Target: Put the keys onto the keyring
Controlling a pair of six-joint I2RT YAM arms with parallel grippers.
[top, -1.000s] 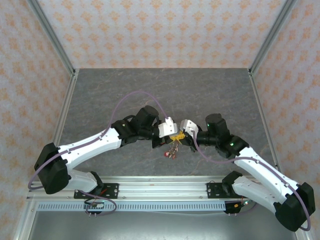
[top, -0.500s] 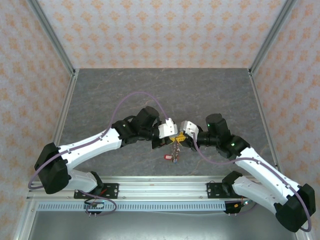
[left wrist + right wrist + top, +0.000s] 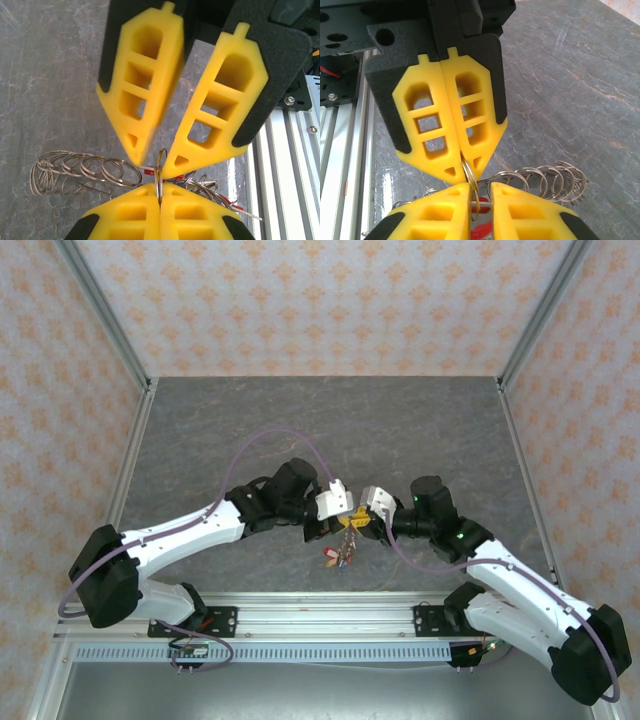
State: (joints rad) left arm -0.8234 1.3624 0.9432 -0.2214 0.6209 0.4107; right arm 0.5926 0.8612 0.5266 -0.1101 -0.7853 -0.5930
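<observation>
Left end effector [image 3: 160, 196], fingers pressed together, pinches the thin wire keyring [image 3: 159, 170] edge-on. Right end effector [image 3: 481, 194] meets it tip to tip, fingers slightly spread around the ring. Red-tagged keys [image 3: 337, 552] cluster just nearer, over the grey counter's [image 3: 300, 420] near middle.

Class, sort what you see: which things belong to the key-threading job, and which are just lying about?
Job: keyring; linked rings beside it; keys; left gripper, shut on the keyring; right gripper, open.
Just there: table; aluminium rail; patterned walls.
</observation>
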